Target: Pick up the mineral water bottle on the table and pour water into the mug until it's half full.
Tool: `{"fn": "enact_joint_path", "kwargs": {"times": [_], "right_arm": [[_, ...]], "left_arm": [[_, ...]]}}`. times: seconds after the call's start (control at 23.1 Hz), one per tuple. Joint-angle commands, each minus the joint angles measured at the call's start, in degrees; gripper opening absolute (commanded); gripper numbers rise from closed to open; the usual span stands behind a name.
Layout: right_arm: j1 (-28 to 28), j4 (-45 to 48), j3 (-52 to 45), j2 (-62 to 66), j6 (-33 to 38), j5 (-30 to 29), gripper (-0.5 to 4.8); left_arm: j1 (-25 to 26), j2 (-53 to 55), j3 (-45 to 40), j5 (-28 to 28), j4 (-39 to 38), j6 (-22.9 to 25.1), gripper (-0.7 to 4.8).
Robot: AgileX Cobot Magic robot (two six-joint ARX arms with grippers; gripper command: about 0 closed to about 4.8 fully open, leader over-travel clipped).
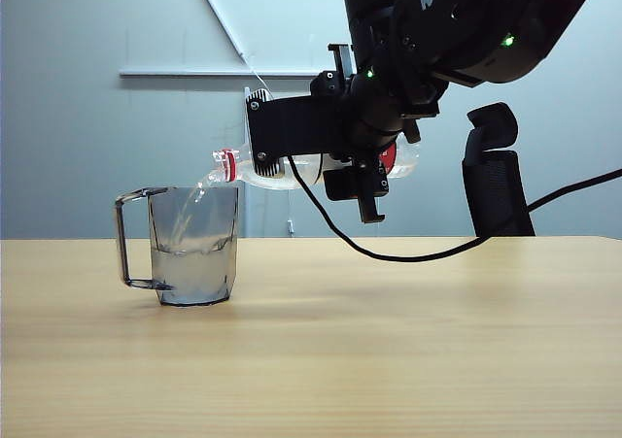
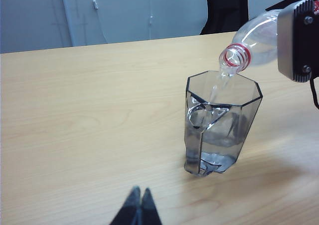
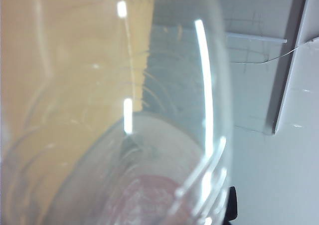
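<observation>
Right tool [image 1: 321, 151] clamped on tilted clear mineral water bottle [image 1: 255, 171], red neck ring over smoky faceted mug [image 1: 194, 249]; left tool [image 2: 138, 205] closed.

One mineral water bottle [image 1: 292, 171], one mug [image 1: 192, 246], two claws: right claw [image 1: 335, 142], left claw [image 2: 138, 207].

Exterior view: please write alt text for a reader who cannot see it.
The right gripper holds the mineral water bottle nearly level, pouring water into the grey mug on the table. The left gripper is out of this view.

Office-like room: whiteboard [image 1: 224, 30], office chair [image 1: 498, 171].
</observation>
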Motion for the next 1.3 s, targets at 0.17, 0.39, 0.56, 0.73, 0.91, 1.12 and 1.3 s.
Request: {"fn": "enact_joint_path", "kwargs": {"times": [0.17,0.39,0.56,0.73,0.91,1.12,1.3], "right_arm": [[0.13,2.78,0.55,-0.81,0.31,0.28,2.83],[0.83,2.01,0.52,-0.79,4.68,0.81,2.83],[1.66,1.70,0.52,-0.79,7.04,0.98,2.83],[2.23,1.36,0.52,-0.79,8.26,1.73,2.83],[2.29,0.92,0.50,-0.79,12.09,4.26,2.83],[2.78,0.94,0.50,-0.81,23.74,9.16,2.62],[4.13,1.03,0.52,-0.92,29.70,10.40,2.39]], "left_arm": [[-0.02,0.09,0.15,0.20,0.35,-0.17,-0.02],[-0.02,0.09,0.15,0.22,0.35,-0.17,-0.02],[-0.02,0.09,0.15,0.20,0.35,-0.17,-0.02],[-0.02,0.09,0.15,0.20,0.35,-0.17,-0.02],[-0.02,0.09,0.15,0.20,0.35,-0.17,-0.02],[-0.02,0.09,0.15,0.20,0.35,-0.17,-0.02],[-0.02,0.09,0.15,0.20,0.35,-0.17,-0.02]]}}
